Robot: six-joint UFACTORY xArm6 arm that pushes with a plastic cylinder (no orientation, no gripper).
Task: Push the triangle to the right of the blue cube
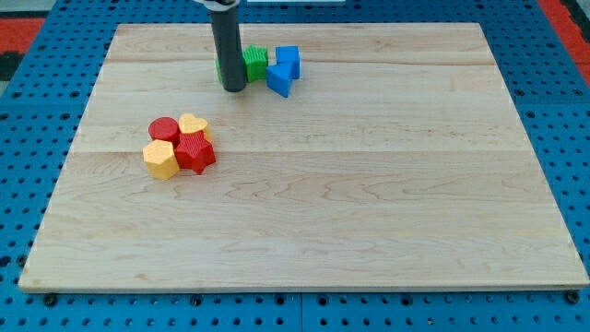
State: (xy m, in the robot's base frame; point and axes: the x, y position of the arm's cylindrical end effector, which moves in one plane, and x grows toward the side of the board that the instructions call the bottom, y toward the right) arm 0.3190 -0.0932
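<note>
My tip rests on the board near the view's top, just left of a green block that the rod partly hides. Right of the green block sits the blue cube. The blue triangle lies just below and slightly left of the cube, touching it. My tip is about a block's width left of the triangle.
A cluster lies at the view's left middle: a red cylinder, a yellow heart, a red star-like block and a yellow hexagon block. The wooden board sits on a blue pegboard.
</note>
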